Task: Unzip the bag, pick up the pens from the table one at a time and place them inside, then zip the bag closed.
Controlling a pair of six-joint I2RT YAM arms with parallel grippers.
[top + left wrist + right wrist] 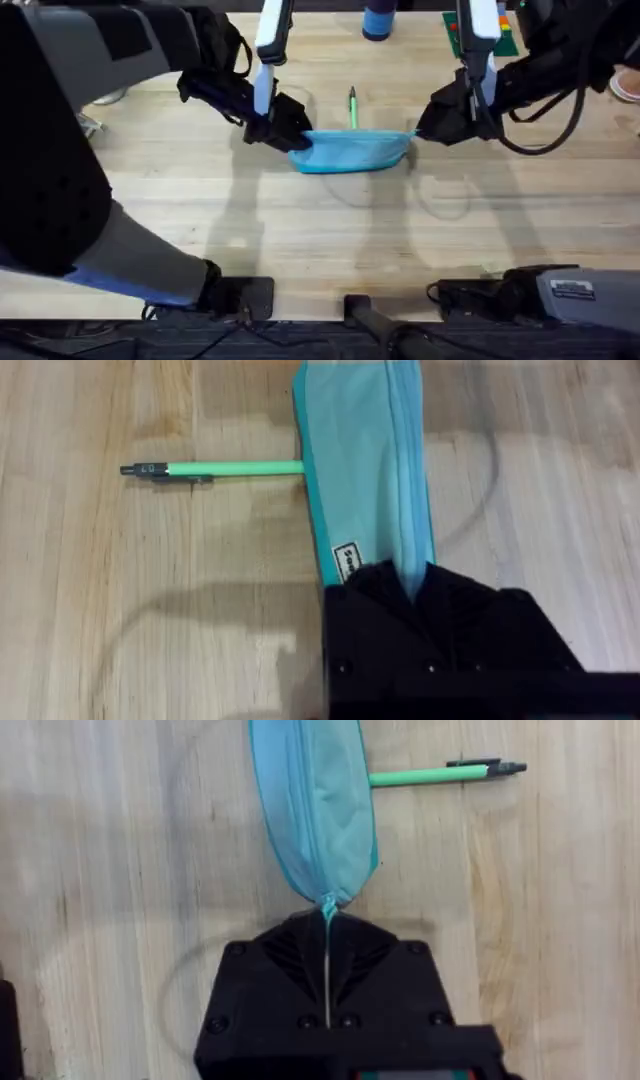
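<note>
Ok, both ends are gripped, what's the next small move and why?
Probably draw the right gripper along the bag toward the left gripper, which anchors the other end. The right jaws look pinched on the zipper end, the zipper looks closed, and the green pen waits outside.

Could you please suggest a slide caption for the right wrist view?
Right gripper pinches the end of the blue bag on the table; green pen lies beside it.

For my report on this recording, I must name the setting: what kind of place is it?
Probably a robotics lab or test bench: a pale wooden table carries two robot arms, whose left gripper and right gripper each pinch an end of a blue bag, with a green pen beside it.
</note>
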